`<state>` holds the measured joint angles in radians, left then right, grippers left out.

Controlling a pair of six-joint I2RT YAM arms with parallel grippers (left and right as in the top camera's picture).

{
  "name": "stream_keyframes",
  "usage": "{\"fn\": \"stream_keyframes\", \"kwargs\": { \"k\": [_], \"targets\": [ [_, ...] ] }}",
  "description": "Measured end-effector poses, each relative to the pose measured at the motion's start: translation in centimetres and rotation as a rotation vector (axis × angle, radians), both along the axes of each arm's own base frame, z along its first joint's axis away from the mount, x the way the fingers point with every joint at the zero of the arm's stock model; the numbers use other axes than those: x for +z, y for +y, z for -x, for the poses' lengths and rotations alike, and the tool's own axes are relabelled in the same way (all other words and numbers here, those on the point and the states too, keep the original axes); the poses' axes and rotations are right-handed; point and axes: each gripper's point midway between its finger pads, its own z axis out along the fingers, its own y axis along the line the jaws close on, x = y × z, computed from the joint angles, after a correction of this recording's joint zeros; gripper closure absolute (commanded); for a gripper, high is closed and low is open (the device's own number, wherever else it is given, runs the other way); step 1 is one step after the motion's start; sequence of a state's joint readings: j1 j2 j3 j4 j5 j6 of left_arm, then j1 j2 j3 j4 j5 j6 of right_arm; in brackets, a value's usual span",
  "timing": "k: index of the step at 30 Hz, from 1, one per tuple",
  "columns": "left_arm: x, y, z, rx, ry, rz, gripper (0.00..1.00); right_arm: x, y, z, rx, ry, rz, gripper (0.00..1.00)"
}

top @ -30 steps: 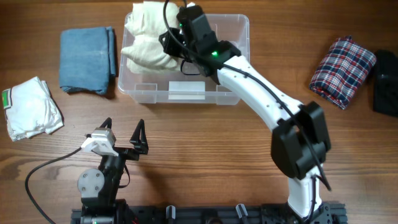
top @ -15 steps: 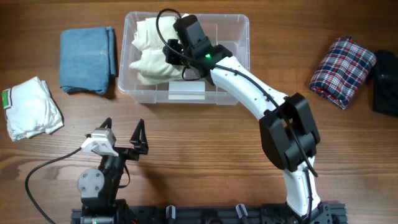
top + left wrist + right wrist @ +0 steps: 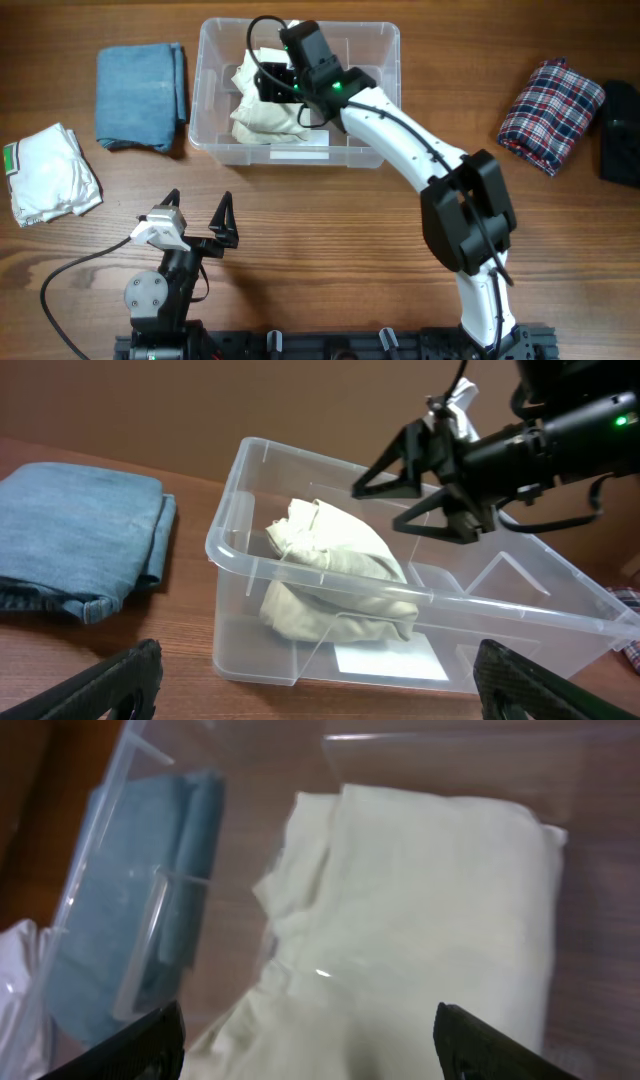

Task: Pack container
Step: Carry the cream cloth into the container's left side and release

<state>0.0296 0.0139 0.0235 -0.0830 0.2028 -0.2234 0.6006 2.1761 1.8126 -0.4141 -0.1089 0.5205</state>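
Wood-grain tabletop (image 3: 330,220) runs under everything. My right arm stretches from its base at the near edge diagonally forward and left, its white link straight and its black wrist bent over the container (image 3: 390,55). The container sits at the far middle of the table, between a folded blue denim piece (image 3: 140,95) and a rolled plaid cloth (image 3: 552,112). My right claw (image 3: 378,510) hangs spread wide, holding nothing, just above a soft, crumpled cream cloth (image 3: 262,118) lying in the tub's left half. The tub is clear rigid plastic, rectangular with rounded corners and a rim, with a white label (image 3: 300,154) on its near long wall. My left arm sits folded low by its base. My left claw (image 3: 198,210) points toward the tub, black fingers apart and empty. A rumpled white cloth (image 3: 50,178) lies near the table's left edge.
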Motion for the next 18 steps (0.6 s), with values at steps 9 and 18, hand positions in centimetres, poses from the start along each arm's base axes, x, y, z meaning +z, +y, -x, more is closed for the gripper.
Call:
{"fn": "stream_keyframes", "kwargs": {
  "k": [9,18],
  "targets": [
    [0.0,0.0,0.0,0.000,0.000,0.000,0.00,0.3,-8.5,-1.9,-0.066,0.058,0.113,0.92],
    [0.0,0.0,0.0,0.000,0.000,0.000,0.00,-8.8,-6.5,-0.3,0.028,0.210,0.164,0.92]
  ]
}}
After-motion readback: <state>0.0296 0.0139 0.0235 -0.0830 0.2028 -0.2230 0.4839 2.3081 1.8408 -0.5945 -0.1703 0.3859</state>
